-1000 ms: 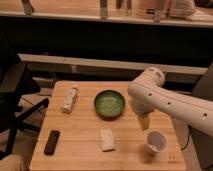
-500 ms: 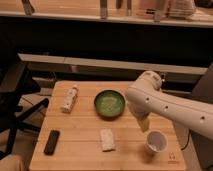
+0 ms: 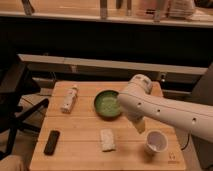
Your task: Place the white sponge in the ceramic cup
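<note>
The white sponge (image 3: pixel 107 139) lies flat on the wooden table (image 3: pixel 80 155), front of centre. The ceramic cup (image 3: pixel 156 142) stands upright at the front right, about a hand's width right of the sponge. My gripper (image 3: pixel 140 126) hangs pointing down from the white arm (image 3: pixel 165 110), above the table between sponge and cup and just up-left of the cup. It is open and holds nothing.
A wide green bowl (image 3: pixel 107 104) sits behind the sponge, partly covered by the arm. A whitish bottle-shaped object (image 3: pixel 69 98) lies at the back left, a black remote (image 3: pixel 51 142) at the front left. A dark chair (image 3: pixel 15 100) stands left of the table.
The arm has swung slightly left and lower, bringing the gripper closer to the table between the sponge and the cup. The objects have not moved.
</note>
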`<state>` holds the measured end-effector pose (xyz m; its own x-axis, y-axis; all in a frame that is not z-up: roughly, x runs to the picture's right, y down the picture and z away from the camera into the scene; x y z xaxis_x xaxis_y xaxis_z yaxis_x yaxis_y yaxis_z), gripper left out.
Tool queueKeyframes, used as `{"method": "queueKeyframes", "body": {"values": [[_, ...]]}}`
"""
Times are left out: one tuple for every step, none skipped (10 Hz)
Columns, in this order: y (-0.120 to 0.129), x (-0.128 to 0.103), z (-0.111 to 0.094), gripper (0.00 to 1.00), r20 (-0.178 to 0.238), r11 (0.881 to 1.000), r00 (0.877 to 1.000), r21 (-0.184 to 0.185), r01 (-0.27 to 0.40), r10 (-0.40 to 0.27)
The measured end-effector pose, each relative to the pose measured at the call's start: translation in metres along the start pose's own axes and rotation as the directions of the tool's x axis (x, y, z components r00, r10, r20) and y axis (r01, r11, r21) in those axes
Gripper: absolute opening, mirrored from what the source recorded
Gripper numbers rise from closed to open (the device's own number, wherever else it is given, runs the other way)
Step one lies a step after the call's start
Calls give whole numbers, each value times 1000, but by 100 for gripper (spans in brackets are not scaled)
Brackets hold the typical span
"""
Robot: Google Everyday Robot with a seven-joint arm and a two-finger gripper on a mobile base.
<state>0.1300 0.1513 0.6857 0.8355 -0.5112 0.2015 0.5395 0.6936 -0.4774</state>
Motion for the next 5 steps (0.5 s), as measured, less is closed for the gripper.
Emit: {"method": "queueKeyframes", "body": {"values": [[-1,-3,1,80,-1,1000,1000,0,11,-11],[-3,-8,0,80,-1,999,999,1,41,-41],[-6,-15,0,80,-1,997,997,0,75,-75],[-9,-23,0,80,0,993,993,0,115,-115],[-6,-25,4,80,0,992,992,-6,125,-125]]}}
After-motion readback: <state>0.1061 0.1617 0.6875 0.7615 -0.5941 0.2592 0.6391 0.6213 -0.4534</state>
